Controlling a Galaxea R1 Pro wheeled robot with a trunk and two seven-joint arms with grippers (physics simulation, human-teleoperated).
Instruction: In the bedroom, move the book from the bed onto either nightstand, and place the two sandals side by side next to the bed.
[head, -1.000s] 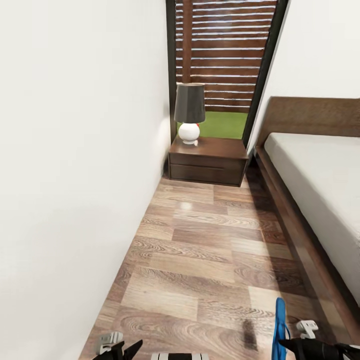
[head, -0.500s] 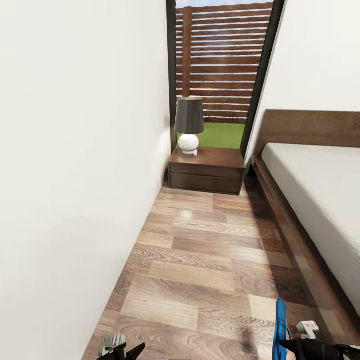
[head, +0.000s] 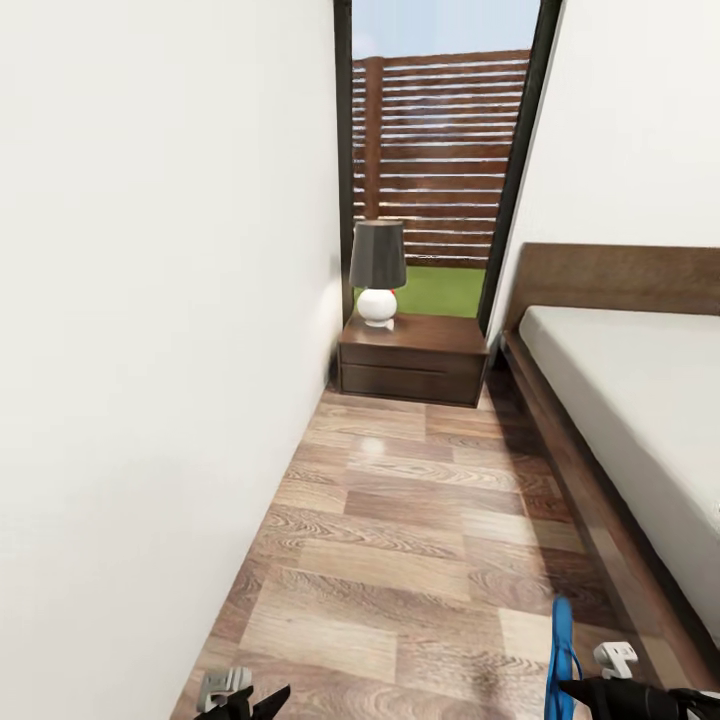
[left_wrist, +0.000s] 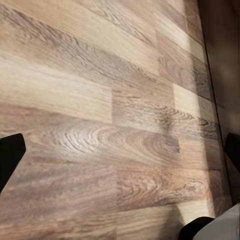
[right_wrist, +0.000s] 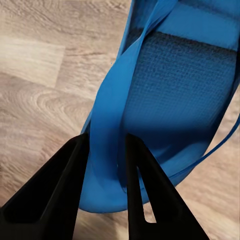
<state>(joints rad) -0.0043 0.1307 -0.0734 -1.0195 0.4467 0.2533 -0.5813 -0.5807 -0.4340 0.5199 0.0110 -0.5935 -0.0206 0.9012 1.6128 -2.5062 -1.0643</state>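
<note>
One bright blue sandal (head: 560, 645) hangs edge-on well above the floor at the lower right of the head view, with my right gripper (head: 566, 688) shut on it. In the right wrist view both black fingers (right_wrist: 65, 185) pinch the sandal's strap (right_wrist: 107, 115) beside its sole (right_wrist: 175, 95). My left gripper (head: 245, 702) is low at the left, open and holding nothing; its wrist view looks between spread fingertips (left_wrist: 7, 155) at bare planks. The dark wooden nightstand (head: 413, 358) stands ahead at the wall. The bed (head: 640, 400) runs along the right. The book is out of view.
A white-based lamp with a dark shade (head: 377, 268) sits on the nightstand's left part. A white wall (head: 150, 350) closes in on the left, leaving a plank-floor aisle (head: 420, 520) between it and the bed frame. A tall dark-framed window (head: 440, 150) is behind the nightstand.
The head camera has tilted upward, so the nightstand, lamp and bed sit lower in the picture and sky shows. Both grippers and the held sandal keep their places.
</note>
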